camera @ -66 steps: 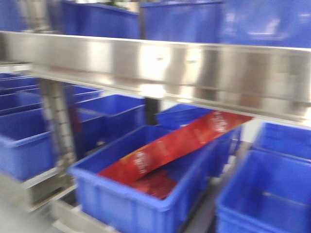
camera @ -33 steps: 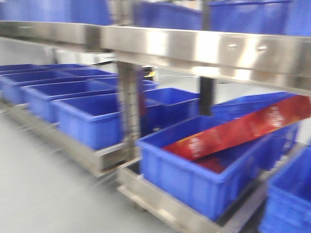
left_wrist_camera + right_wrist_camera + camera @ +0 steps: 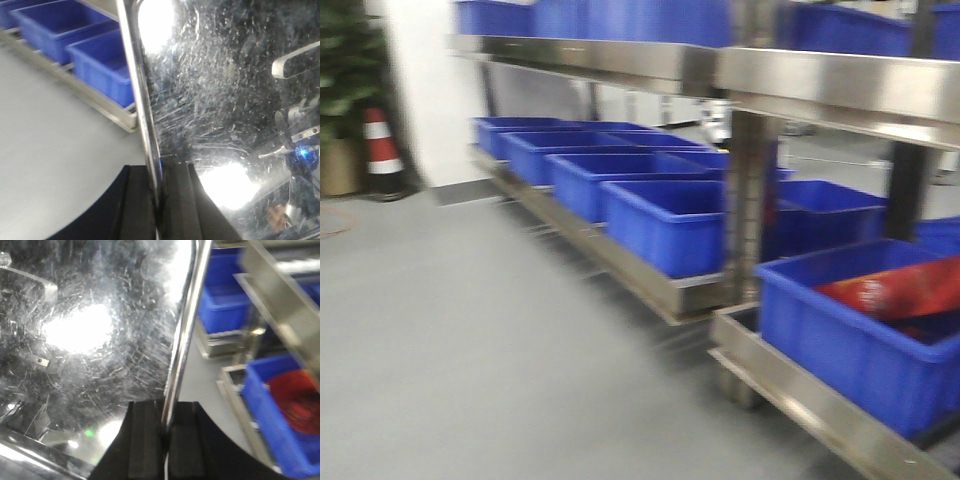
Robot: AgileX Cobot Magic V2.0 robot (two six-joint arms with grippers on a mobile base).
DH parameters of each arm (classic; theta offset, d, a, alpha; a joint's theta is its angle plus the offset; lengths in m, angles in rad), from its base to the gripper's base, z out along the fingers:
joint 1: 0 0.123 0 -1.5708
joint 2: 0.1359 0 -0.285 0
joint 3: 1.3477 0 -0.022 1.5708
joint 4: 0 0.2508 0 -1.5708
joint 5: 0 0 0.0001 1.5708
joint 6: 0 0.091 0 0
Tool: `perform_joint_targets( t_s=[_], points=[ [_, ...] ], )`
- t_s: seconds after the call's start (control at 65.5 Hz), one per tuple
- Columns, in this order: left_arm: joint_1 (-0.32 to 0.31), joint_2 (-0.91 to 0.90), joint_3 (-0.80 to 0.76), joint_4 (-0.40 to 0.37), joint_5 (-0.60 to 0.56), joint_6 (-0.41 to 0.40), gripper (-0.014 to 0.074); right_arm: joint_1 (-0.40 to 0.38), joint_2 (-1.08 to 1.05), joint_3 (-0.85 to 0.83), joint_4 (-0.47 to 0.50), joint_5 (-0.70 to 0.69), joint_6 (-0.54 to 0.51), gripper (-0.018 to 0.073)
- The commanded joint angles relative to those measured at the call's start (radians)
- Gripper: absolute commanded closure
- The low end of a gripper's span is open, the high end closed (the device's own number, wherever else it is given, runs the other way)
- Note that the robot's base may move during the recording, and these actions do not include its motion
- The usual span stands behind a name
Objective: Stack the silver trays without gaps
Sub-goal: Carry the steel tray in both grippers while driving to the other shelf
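In the left wrist view a silver tray (image 3: 225, 100) fills the right side, its scratched shiny face towards the camera. Its thin rolled rim (image 3: 142, 100) runs down into my left gripper (image 3: 159, 205), whose black fingers (image 3: 135, 210) are shut on it. The right wrist view shows a silver tray (image 3: 85, 340) on the left side, with its rim (image 3: 182, 340) pinched in my right gripper (image 3: 167, 445), also shut. The tray hangs above the grey floor between the two grippers. Neither tray nor gripper appears in the front view.
A steel rack (image 3: 745, 200) with a long shelf rail (image 3: 820, 85) holds rows of blue bins (image 3: 665, 220). The nearest bin (image 3: 860, 330) contains a red packet (image 3: 900, 290). Grey floor (image 3: 470, 350) spreads to the left, with a traffic cone (image 3: 382, 150) and a plant (image 3: 345, 60) by the wall.
The front view has swung left and back. The rack and the bin with the red packet slid to the right edge, and open floor, a cone and a plant came into sight.
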Motion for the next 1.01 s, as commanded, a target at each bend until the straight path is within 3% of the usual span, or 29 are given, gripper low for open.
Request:
perform_joint_targets(
  t_s=[0.0,0.992],
  points=[
    [-0.013,-0.017,-0.009,-0.044,-0.059,0.014,0.0604,0.01,-0.011,-0.014,0.057,-0.044,-0.02,0.0629],
    [-0.013,-0.017,-0.009,-0.044,-0.059,0.014,0.0604,0.01,-0.011,-0.014,0.066,-0.044,-0.02,0.0629]
  ],
)
